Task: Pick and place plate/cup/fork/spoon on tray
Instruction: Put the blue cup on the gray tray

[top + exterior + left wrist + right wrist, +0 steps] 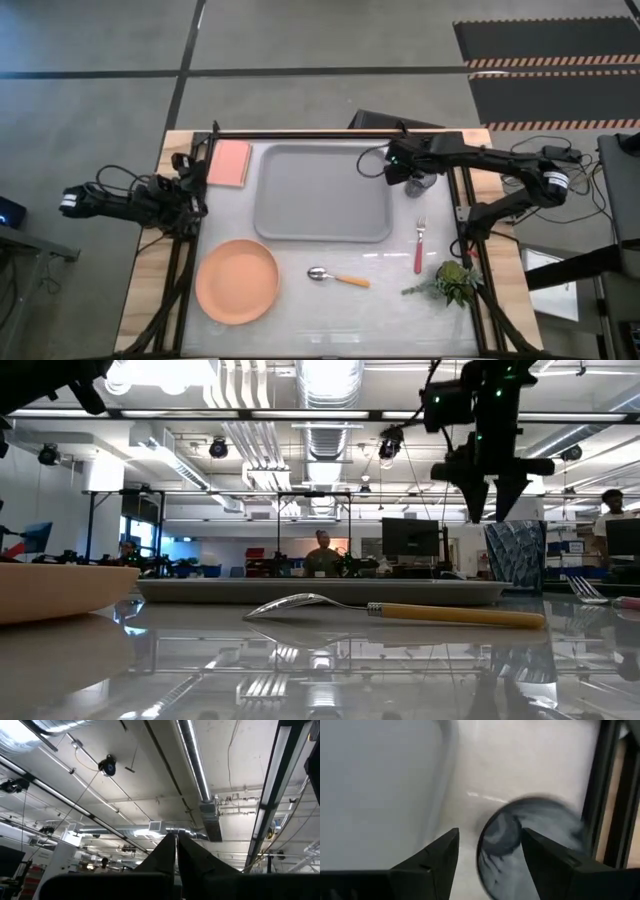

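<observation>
The right gripper (412, 180) is held above the cup (420, 184), right of the tray (322, 192) in the upper middle of the high view. Its jaws are spread and nothing is grasped; in the wrist view one finger (547, 862) is seen over the cup's (530, 845) rim. The left gripper (192, 192) is parked at the left table edge, jaws pressed together. The plate (237, 281) is seen lower left, the spoon (337, 277) lower centre, the fork (420, 246) right of the tray.
</observation>
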Available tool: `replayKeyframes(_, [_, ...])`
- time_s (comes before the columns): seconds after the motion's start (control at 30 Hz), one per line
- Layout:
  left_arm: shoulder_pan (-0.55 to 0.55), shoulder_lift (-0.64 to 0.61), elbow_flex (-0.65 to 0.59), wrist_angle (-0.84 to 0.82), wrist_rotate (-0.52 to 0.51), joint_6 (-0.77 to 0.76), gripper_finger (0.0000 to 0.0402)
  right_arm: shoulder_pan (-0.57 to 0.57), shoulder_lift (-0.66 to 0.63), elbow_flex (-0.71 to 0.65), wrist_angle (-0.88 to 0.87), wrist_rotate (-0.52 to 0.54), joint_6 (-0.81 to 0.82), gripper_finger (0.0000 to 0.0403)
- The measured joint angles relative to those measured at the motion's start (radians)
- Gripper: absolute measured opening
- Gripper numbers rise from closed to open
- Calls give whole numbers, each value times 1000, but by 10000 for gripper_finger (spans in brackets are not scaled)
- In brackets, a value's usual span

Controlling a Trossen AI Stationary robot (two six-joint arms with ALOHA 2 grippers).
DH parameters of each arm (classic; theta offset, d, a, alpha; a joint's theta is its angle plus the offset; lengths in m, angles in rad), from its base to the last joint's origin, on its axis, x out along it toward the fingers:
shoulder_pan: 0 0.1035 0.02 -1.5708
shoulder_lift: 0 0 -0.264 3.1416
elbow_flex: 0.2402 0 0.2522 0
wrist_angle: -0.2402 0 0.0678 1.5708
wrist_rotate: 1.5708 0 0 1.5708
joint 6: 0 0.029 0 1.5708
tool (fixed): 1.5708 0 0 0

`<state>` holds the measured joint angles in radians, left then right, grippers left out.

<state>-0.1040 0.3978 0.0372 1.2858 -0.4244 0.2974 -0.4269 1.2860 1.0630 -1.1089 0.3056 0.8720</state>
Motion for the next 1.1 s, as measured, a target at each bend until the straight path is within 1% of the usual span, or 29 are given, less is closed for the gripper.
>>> replayKeyframes(0.17, [0, -11, 2, 2, 0, 3, 0, -1, 7, -27, -7, 13, 9, 186])
replayKeyframes(0.3, [0, -12, 2, 9, 0, 5, 0, 2, 4, -50, 1, 4, 16, 154])
replayKeyframes(0.43, [0, -12, 2, 13, 0, 5, 0, 1, 8, -74, 11, 1, 18, 107])
replayKeyframes(0.5, [0, -12, 2, 13, 0, 5, 0, 4, 8, -78, 24, -20, 18, 77])
replayKeyframes(0.6, [0, -13, 2, 17, 0, 6, 0, 16, 6, -79, 24, -24, 17, 26])
replayKeyframes(0.63, [0, -13, 2, 19, 0, 6, 0, 21, 5, -79, 26, -25, 13, 18])
replayKeyframes(0.73, [0, -15, 6, 23, 1, 6, 0, 37, 4, -78, 26, -26, 7, 11])
replayKeyframes(0.83, [0, -14, 11, 20, 1, 5, 0, 50, -3, -50, 18, -13, -22, 10])
replayKeyframes(1.0, [0, -10, 10, 15, 1, 5, 0, 74, -22, 34, 12, 71, -64, 9])
replayKeyframes(1.1, [0, -10, 10, 15, 1, -1, 0, 78, -19, 108, 26, 85, -111, 9])
